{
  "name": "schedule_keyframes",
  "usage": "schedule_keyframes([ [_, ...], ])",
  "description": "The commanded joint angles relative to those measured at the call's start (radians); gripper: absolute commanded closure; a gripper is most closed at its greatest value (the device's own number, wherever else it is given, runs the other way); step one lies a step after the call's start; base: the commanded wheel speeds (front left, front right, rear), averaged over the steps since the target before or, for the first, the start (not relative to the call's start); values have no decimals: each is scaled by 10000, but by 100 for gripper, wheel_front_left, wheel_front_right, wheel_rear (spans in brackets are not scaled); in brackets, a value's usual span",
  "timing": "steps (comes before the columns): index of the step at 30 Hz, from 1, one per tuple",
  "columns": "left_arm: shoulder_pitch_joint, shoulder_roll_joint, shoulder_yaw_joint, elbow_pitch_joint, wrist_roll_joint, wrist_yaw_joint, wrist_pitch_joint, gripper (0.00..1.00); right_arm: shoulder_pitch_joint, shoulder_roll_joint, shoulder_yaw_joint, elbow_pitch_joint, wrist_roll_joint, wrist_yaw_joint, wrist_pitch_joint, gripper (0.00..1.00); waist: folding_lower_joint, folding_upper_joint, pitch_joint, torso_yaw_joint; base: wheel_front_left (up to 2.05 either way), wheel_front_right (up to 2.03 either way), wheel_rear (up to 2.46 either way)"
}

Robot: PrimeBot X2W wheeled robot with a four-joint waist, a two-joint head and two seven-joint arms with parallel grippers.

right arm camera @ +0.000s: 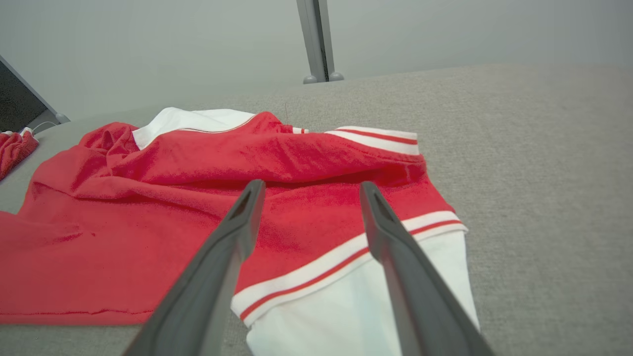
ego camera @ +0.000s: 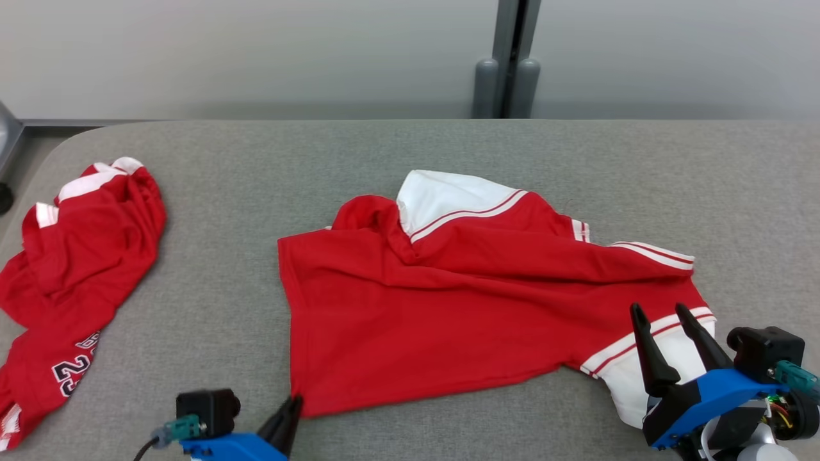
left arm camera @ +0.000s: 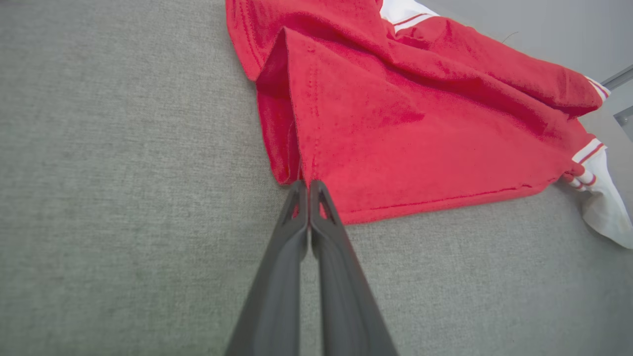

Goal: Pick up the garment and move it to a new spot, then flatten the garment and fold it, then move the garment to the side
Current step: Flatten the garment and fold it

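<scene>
Garment point(ego camera: 448, 288) lies rumpled, unfolded; our left gripper point(left arm camera: 309, 187) pinches its hem corner point(left arm camera: 319, 170), our right gripper point(ego camera: 658, 312) gapes over a sleeve point(ego camera: 631, 381). We judge flattening, folding remain.

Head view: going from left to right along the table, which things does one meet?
crumpled red garment → left hand → spread red and white garment → right hand

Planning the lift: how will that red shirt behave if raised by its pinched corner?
Probably floppy: the red shirt lies wrinkled, so it should hang limp from the left gripper. Likely light, being thin cloth. It may drag on the cloth-covered table.
</scene>
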Motion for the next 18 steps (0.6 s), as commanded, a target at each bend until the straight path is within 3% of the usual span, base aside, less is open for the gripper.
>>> schedule_keyframes([
  [1,417,93,-72,-415,-136,207,506,100,68,-25,18,-85,-63,2,62,0,0,0,64,207,0,0,0],
  [3,767,217,-44,-706,-222,487,1090,100,55,-25,30,-129,-80,2,92,0,0,0,49,310,0,0,0],
  [4,922,260,-1,-837,-248,683,1367,88,59,-25,38,-144,-89,2,120,0,0,0,40,336,0,0,0],
  [5,1027,309,25,-969,-235,838,1562,37,65,-25,48,-150,-92,2,144,0,0,0,27,352,0,0,0],
  [6,1052,315,69,-1144,-198,939,1604,0,75,-25,65,-159,-84,2,148,0,0,0,13,356,0,0,0],
  [12,1152,454,256,-1573,-78,1209,1569,0,94,-25,232,-128,18,2,171,0,0,0,-109,124,0,0,0],
  [18,-23,454,406,-1187,213,1271,1128,0,95,-23,215,-183,41,2,161,0,0,0,-77,-123,0,0,0],
])
